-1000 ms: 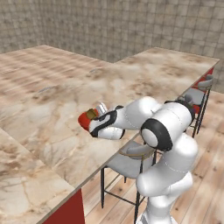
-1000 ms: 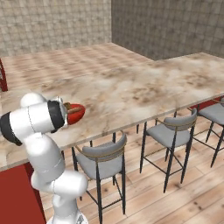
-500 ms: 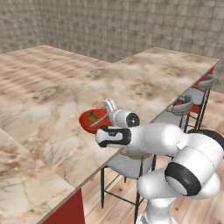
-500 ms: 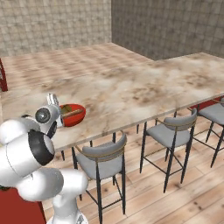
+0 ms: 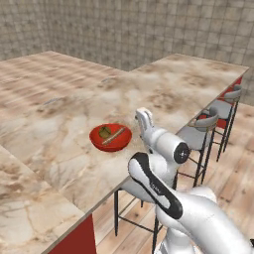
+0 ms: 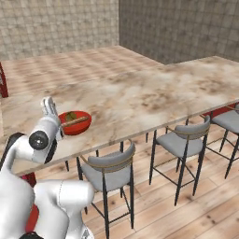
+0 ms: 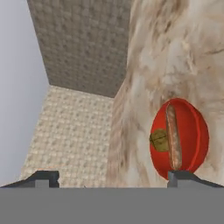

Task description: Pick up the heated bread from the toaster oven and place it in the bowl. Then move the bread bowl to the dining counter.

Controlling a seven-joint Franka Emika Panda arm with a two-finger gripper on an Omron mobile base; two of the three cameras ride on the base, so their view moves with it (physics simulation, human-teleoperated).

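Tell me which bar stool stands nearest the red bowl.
The stool at the left end of the row in the right base view, closest to the bowl; the other stools stand farther right along the dining counter.

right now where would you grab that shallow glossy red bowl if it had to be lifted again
Grip the shallow glossy red bowl by its rim, coming straight down from above. The wall is low and thin, so one finger can go inside and one outside. Choose a stretch away from the long brown bread stick lying across it and the small round roll.
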